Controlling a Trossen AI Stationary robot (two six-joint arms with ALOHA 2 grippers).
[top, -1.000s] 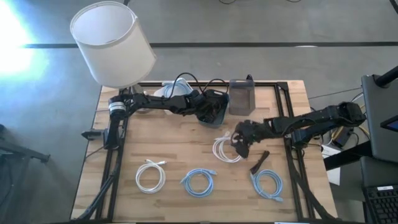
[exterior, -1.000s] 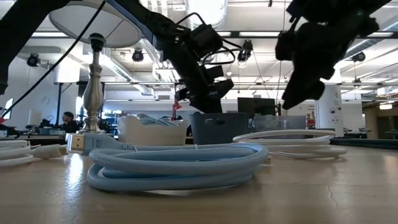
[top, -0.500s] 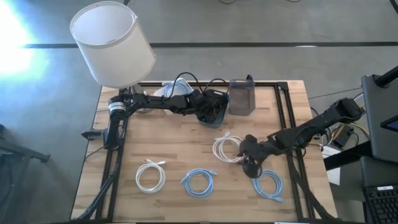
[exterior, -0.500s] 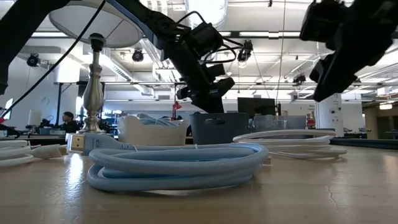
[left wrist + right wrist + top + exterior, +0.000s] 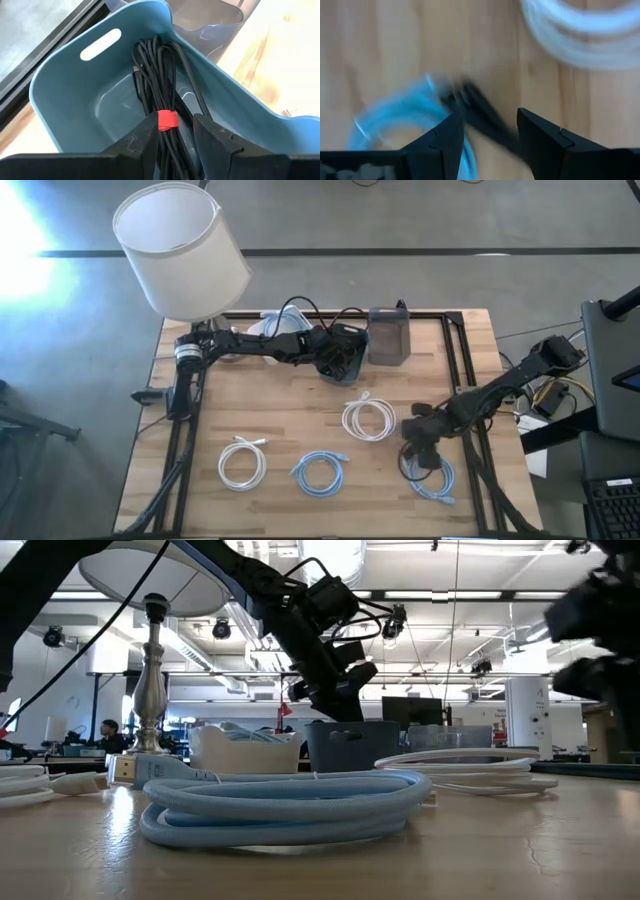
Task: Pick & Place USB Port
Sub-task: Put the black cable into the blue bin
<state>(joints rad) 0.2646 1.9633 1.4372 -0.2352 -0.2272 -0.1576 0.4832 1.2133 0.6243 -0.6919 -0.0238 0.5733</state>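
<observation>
A small dark cable piece (image 5: 482,115) lies on the wood beside a light-blue coil (image 5: 432,478). In the right wrist view it shows blurred, running between my right gripper's (image 5: 490,117) open fingers, which hover over it near the table's near right part (image 5: 413,446). My left gripper (image 5: 338,362) hangs over the blue bin (image 5: 75,75) at the far edge. It is part open above a black cable bundle (image 5: 162,70) bound with a red tie. My left gripper holds nothing, coming from above and pointing down into the bin. The fingers are above the bundle. The bundle's far loops (image 5: 155,55) rest on the bin's floor.
A lamp with a white shade (image 5: 180,245) stands at the far left corner. A white bowl (image 5: 272,328) and a clear grey bin (image 5: 388,335) flank the blue bin. White coils (image 5: 367,418) (image 5: 242,463) and a blue coil (image 5: 318,473) lie on the wood.
My right gripper has travelled from over the white coil at mid-table toward the near edge and a little right, ending low over the dark piece by the blue coil. My left arm has kept still.
</observation>
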